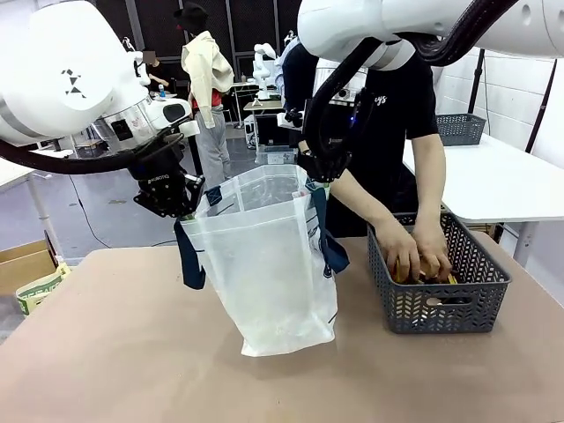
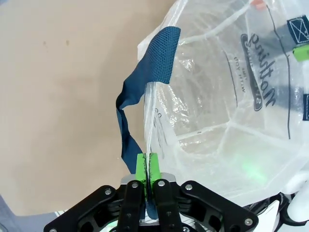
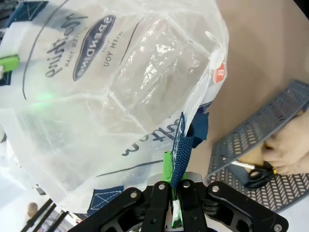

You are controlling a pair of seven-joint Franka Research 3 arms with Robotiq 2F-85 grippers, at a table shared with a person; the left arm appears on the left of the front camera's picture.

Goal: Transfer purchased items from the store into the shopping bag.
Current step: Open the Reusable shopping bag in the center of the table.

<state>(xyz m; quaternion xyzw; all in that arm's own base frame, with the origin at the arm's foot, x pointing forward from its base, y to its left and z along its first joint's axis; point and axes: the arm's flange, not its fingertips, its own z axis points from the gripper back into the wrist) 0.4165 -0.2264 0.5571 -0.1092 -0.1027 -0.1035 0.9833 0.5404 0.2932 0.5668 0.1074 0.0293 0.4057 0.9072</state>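
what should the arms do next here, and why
Probably hold both tools in place so the bag's mouth stays spread. The left tool and right tool are each shut on opposite edges of the shopping bag, and the person's hands are down in the grey basket, with nothing brought over yet.

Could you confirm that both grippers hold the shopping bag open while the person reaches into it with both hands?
Not quite: in the front view the person's hands are in the grey basket, not the shopping bag. The left gripper and right gripper do hold the bag open.
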